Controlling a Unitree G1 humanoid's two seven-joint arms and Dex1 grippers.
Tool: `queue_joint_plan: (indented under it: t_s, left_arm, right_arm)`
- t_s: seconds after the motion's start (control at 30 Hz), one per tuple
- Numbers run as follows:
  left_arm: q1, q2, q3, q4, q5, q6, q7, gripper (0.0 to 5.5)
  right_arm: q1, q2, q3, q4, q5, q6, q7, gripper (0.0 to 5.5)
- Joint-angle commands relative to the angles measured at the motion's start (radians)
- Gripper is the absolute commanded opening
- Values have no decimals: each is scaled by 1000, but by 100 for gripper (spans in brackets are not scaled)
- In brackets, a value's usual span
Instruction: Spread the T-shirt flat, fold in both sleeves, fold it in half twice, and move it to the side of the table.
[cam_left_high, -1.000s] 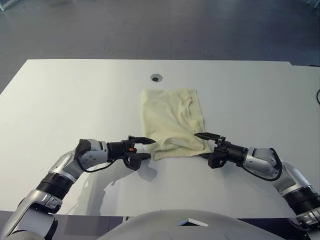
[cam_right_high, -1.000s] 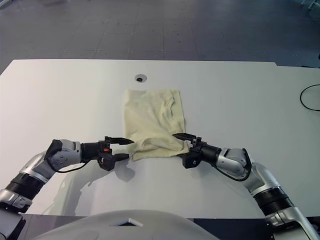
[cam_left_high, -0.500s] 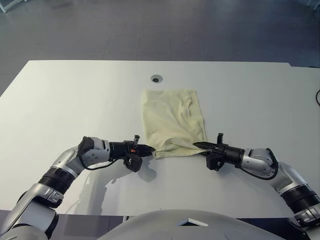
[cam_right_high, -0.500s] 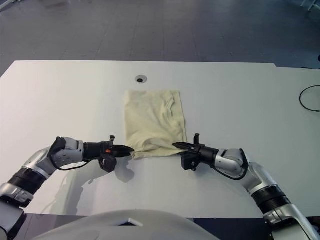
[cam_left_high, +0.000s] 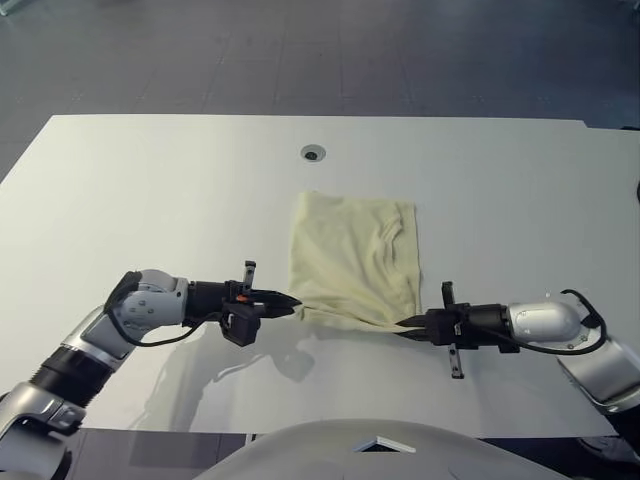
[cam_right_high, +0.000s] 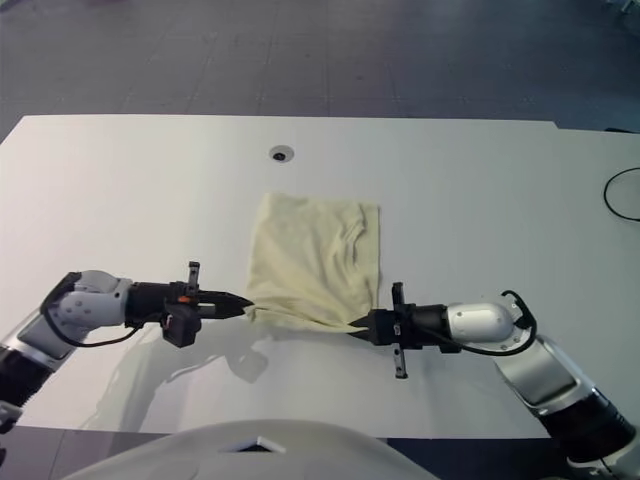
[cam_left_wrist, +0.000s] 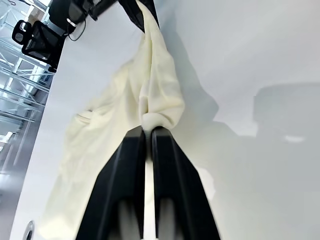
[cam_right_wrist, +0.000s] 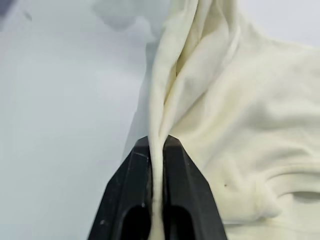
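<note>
Two-gripper pinch on the near edge of the T-shirt.
Clamps the near left corner of the pale yellow cloth between the pressed-together fingers of the left gripper, and the near right corner between those of the right gripper; stretches that edge between the two, bunched into folds at each grip; leaves the far part lying flat as a narrow folded panel near the middle of the white table, just on the near side of a small round hole in the tabletop.
</note>
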Motion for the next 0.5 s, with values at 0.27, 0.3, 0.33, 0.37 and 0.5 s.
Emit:
queue_joint_plan:
  t_s: [0.27, 0.3, 0.33, 0.37, 0.5]
  left_arm:
    - [284, 263, 257, -384, -304, 291, -126, 1]
    - [304, 279, 288, -400, -342, 318, -145, 1]
    - [320, 291, 319, -413, -379, 350, -162, 1]
    - [328, 302, 354, -427, -431, 394, -176, 1]
    - [221, 290, 407, -418, -557, 555, -219, 1]
  right_arm:
    - [-39, -170, -213, -185, 404, 364, 190, 1]
    - [-46, -175, -230, -192, 439, 389, 196, 1]
    - [-59, -175, -241, -192, 470, 414, 197, 1]
    - [-83, -173, -248, -185, 496, 435, 198, 1]
    - [-203, -144, -200, -102, 453, 443, 209, 1]
